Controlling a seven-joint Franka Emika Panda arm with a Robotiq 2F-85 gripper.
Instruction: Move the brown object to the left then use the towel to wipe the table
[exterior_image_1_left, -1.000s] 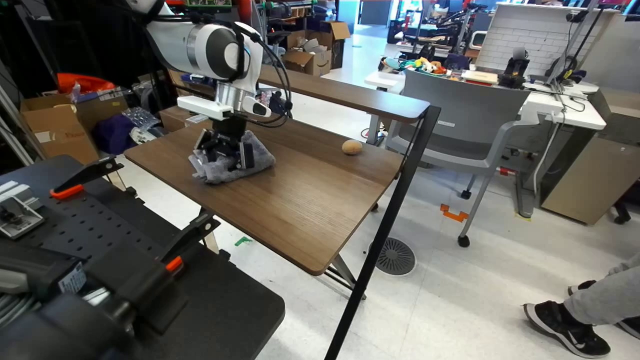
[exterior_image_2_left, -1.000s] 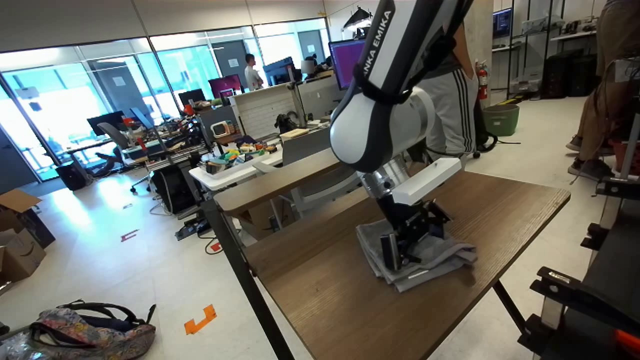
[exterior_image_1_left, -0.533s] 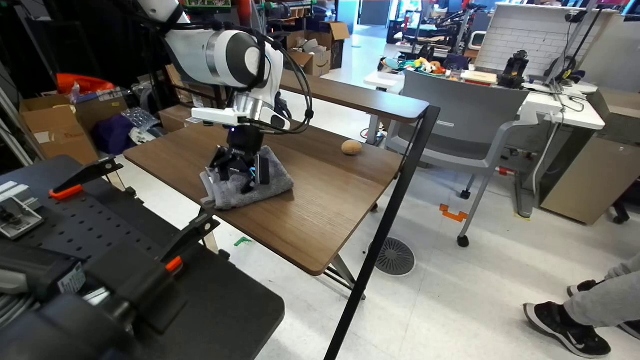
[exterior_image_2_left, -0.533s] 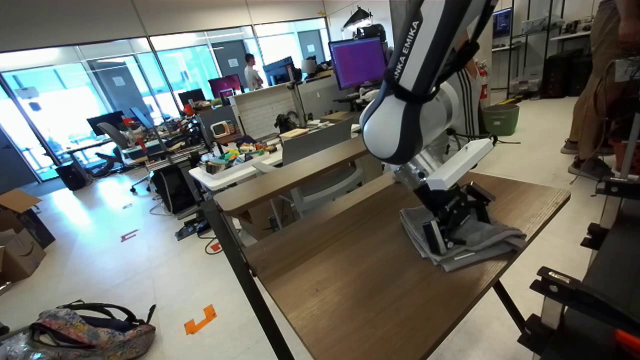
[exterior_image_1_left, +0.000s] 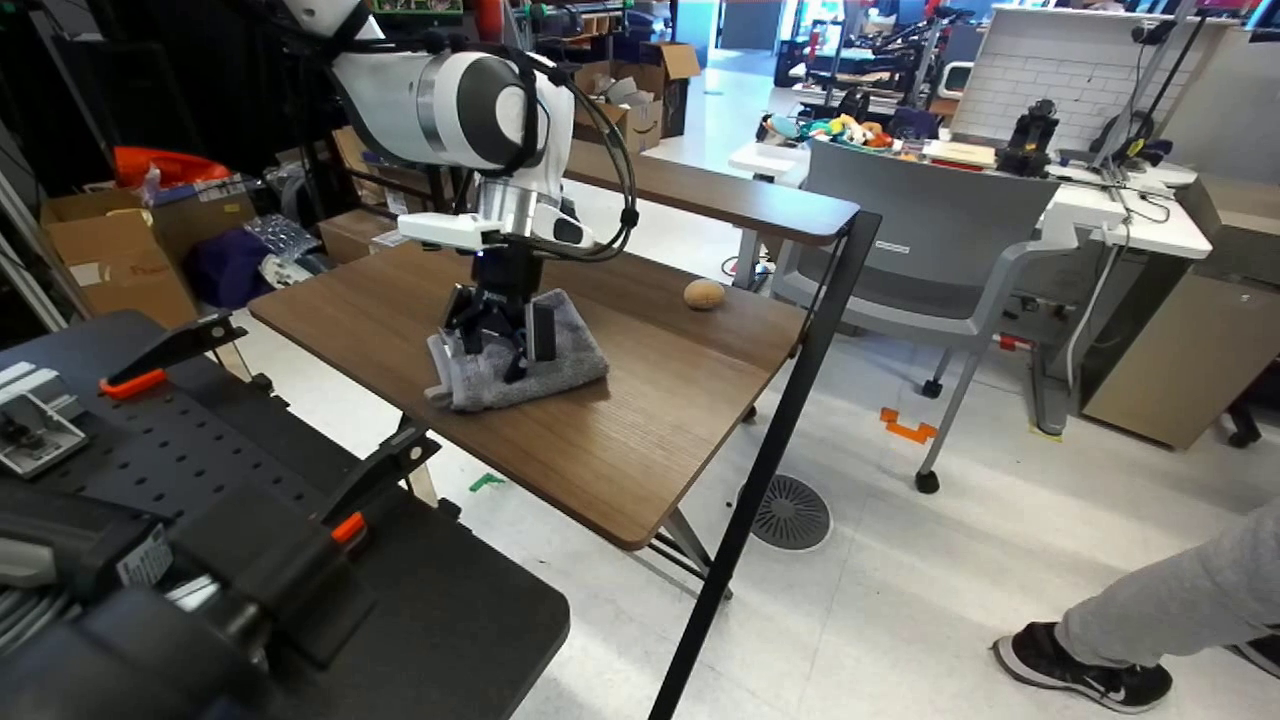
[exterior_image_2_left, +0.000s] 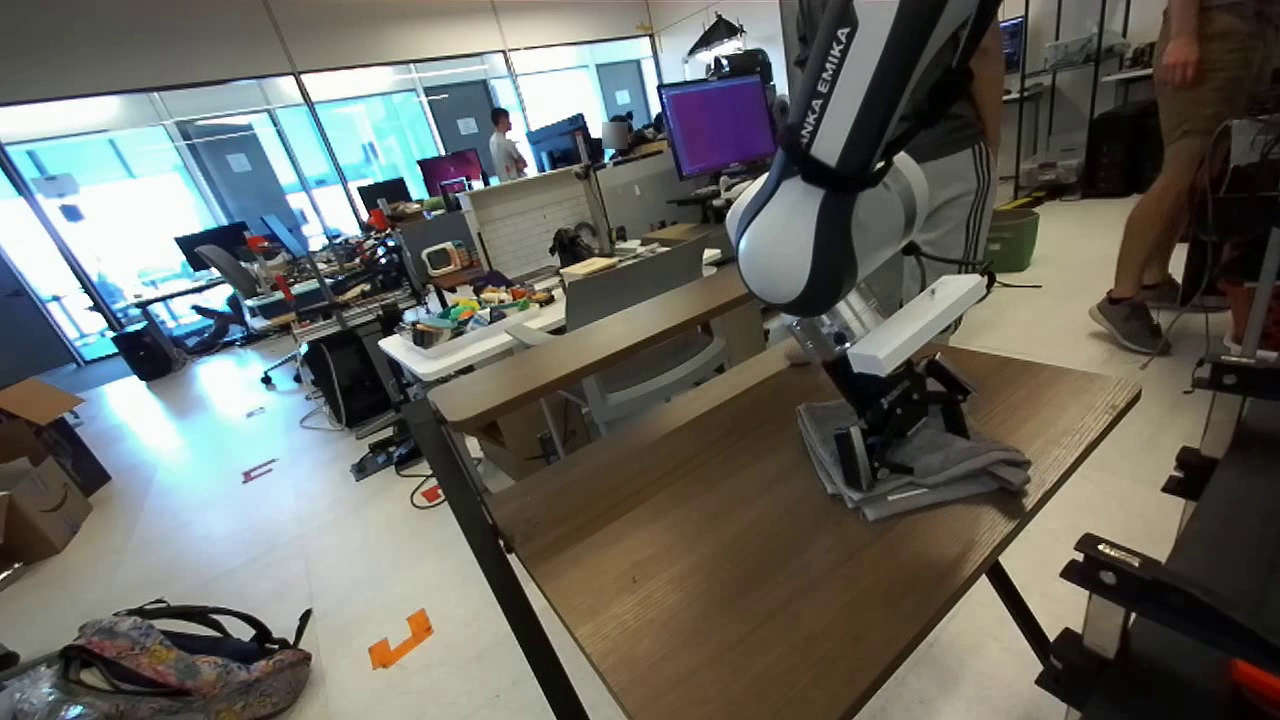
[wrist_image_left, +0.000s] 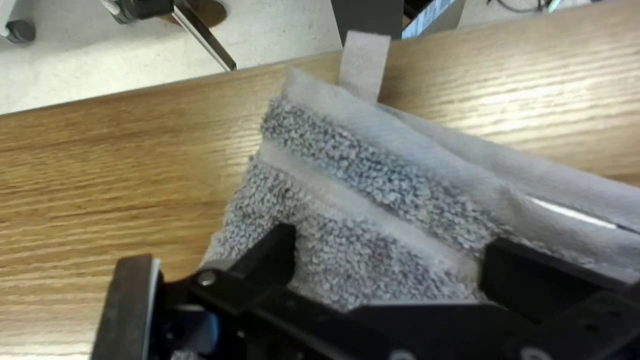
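Note:
A grey folded towel (exterior_image_1_left: 575, 372) lies rumpled on the wood-topped table (exterior_image_1_left: 620, 440), close to the front edge in an exterior view. My gripper (exterior_image_1_left: 515, 365) points down onto it, fingers spread wide. In the wrist view the towel (wrist_image_left: 360, 245) spreads under and between the wide-apart jaws of my gripper (wrist_image_left: 387, 265), which do not pinch it. The fingertips rest on or press into the cloth, also in an exterior view of the towel (exterior_image_2_left: 985, 465). The brown object (exterior_image_1_left: 704, 294), a small tan lump, sits apart from the towel near the table's far right corner.
A raised wood shelf (exterior_image_1_left: 720, 195) runs along the table's back, with a black metal leg (exterior_image_1_left: 770, 460) at its end. A grey chair (exterior_image_1_left: 920, 225) stands behind. A black cart (exterior_image_1_left: 440, 590) with clamps is in front. A person's leg (exterior_image_1_left: 1180, 590) shows nearby.
The gripper and the towel have slid together, rightward and toward the front edge, then slightly back from it. The fingers have stayed spread. The brown object has not moved; a bystander has stepped.

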